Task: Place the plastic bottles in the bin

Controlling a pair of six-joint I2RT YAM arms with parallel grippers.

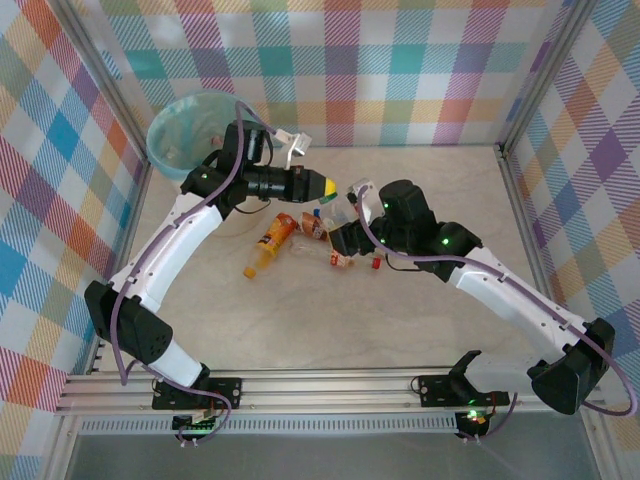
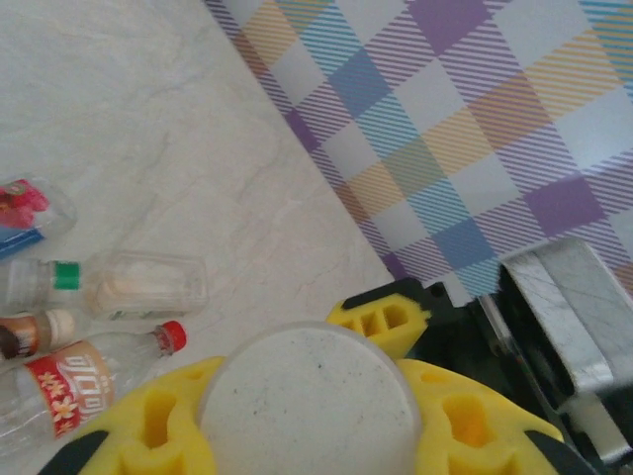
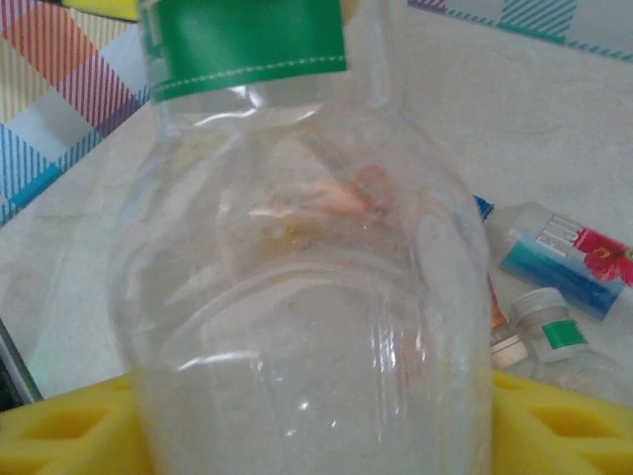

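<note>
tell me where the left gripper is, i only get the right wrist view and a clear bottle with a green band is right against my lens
observer: The top view puts the left gripper right at the green-band end of that bottle, over the far middle of the table.
operator: has it got hold
observer: The left wrist view shows a round pale end, likely the bottle's, wedged between its yellow fingers, both touching it.
operator: and the bin
observer: The bin stands in the table's far left corner, to the left of that gripper.
</note>
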